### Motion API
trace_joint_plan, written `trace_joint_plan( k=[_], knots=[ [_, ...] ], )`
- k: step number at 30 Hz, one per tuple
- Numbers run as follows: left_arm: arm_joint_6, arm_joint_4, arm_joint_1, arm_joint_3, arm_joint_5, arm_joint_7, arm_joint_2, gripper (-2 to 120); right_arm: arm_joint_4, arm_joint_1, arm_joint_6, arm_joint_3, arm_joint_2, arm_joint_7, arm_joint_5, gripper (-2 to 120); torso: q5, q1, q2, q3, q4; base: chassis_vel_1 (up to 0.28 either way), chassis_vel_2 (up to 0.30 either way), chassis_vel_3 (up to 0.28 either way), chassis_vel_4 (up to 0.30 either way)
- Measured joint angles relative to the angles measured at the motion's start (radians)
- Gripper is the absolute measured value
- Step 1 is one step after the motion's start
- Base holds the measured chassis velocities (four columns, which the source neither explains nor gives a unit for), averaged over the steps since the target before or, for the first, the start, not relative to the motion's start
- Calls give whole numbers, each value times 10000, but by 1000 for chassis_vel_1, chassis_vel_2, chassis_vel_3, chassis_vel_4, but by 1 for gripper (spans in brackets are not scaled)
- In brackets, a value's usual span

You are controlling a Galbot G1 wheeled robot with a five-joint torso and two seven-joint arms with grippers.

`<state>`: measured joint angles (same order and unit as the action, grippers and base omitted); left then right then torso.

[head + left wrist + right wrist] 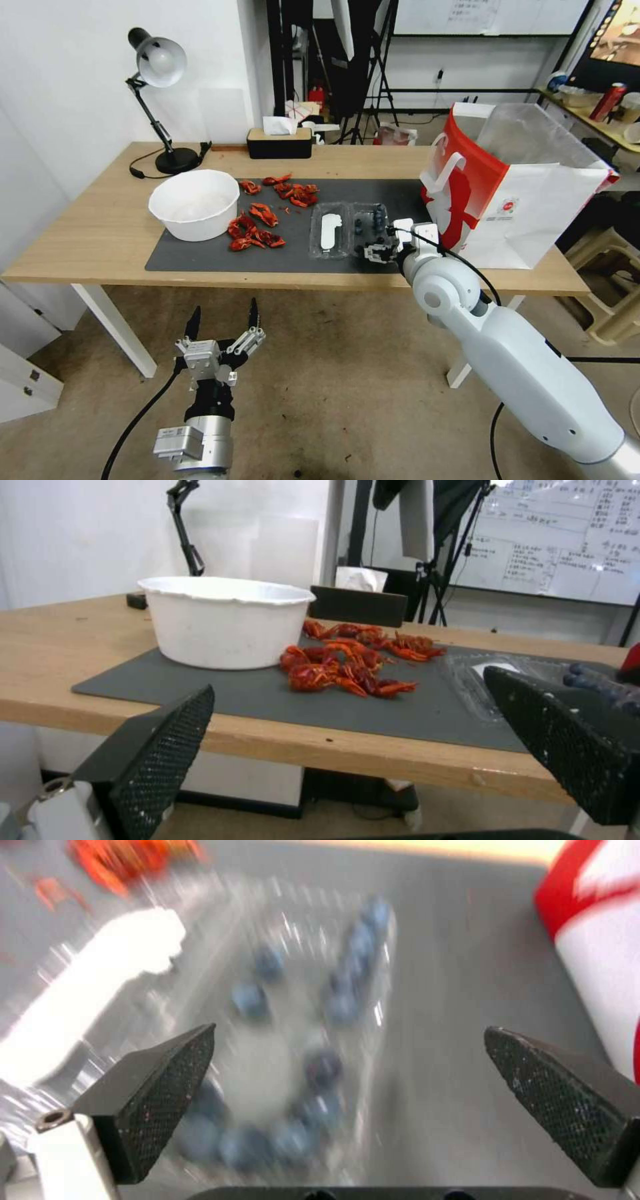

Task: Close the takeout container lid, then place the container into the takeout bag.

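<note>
The takeout container (369,225) lies open on the dark mat (200,257), with dark blueberries in its right half. Flat beside that half, on its left, lies the lid (329,232) with its white oblong label. My right gripper (375,252) hovers open at the container's near edge; in the right wrist view the gripper (348,1032) straddles the blueberry half of the container (267,970), with the lid (100,985) to one side. The takeout bag (513,200) stands open just right of the container. My left gripper (223,321) is held open in front of the table's front edge, above table height.
A round white bowl (195,203) sits at the mat's left end, with red crayfish (257,230) scattered between it and the container. A desk lamp (160,100) and a tissue box (279,141) stand at the table's back. The bag (600,940) is close beside the right gripper.
</note>
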<state>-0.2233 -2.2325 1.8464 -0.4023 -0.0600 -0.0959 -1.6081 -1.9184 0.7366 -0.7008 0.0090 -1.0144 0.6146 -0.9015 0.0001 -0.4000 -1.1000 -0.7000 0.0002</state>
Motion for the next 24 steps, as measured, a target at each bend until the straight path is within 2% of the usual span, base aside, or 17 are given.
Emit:
trace_joint_plan(
  k=[2,3,4,5,7,8,10,11,14,15,18,19,23,24],
  knots=[
    [-4,0,-1,1,0,4,0,100,-81,83,182,105,3,-165,141,100,-1,0,0,0,2,0,0,0,0],
    [-6,0,-5,2,-2,12,0,100,-231,275,560,322,33,-492,427,100,-1,0,0,0,0,0,0,0,0],
    [-7,-3,-13,4,-5,17,0,100,-546,834,1570,733,161,-1211,924,100,-3,0,0,1,1,0,0,0,0],
    [-7,-3,-13,4,-5,17,0,100,-546,834,1570,733,161,-1211,924,100,-3,0,0,1,1,0,0,0,0],
    [-7,-21,-24,-2,-19,25,0,100,-887,1920,3275,1302,358,-2450,1663,100,1,0,1,1,-5,0,0,0,0],
    [-7,-21,-24,-2,-19,25,0,100,-887,1920,3275,1302,358,-2450,1663,100,1,0,1,1,-5,0,0,0,0],
    [-7,-21,-34,-14,-56,33,1,100,-1060,3081,5200,1778,448,-3856,2445,100,2,0,0,1,-3,0,0,0,0],
    [-7,-21,-34,-14,-56,33,1,100,-1060,3081,5200,1778,448,-3856,2445,100,2,0,0,1,-3,0,0,0,0],
    [-8,-42,-45,-17,-108,65,1,100,-1253,4487,7018,2277,299,-4751,3195,100,1,0,1,0,-3,0,0,0,0],
    [-8,-42,-45,-17,-108,65,1,100,-1253,4487,7018,2277,299,-4751,3195,100,1,0,1,0,-3,0,0,0,0],
    [-12,-54,-53,7,-116,98,0,100,-1560,5896,8220,3093,-19,-5157,3901,100,0,1,0,1,-2,0,0,0,0],
    [-12,-54,-53,7,-116,98,0,100,-1560,5896,8220,3093,-19,-5157,3901,100,0,1,0,1,-2,0,0,0,0],
    [-15,-37,-89,54,-145,130,0,100,-1839,7501,9481,4291,-552,-5858,4362,100,1,1,0,1,-2,0,0,0,0],
    [-15,-37,-89,54,-145,130,0,100,-1839,7501,9481,4291,-552,-5858,4362,100,1,1,0,1,-2,0,0,0,0]
  ],
)
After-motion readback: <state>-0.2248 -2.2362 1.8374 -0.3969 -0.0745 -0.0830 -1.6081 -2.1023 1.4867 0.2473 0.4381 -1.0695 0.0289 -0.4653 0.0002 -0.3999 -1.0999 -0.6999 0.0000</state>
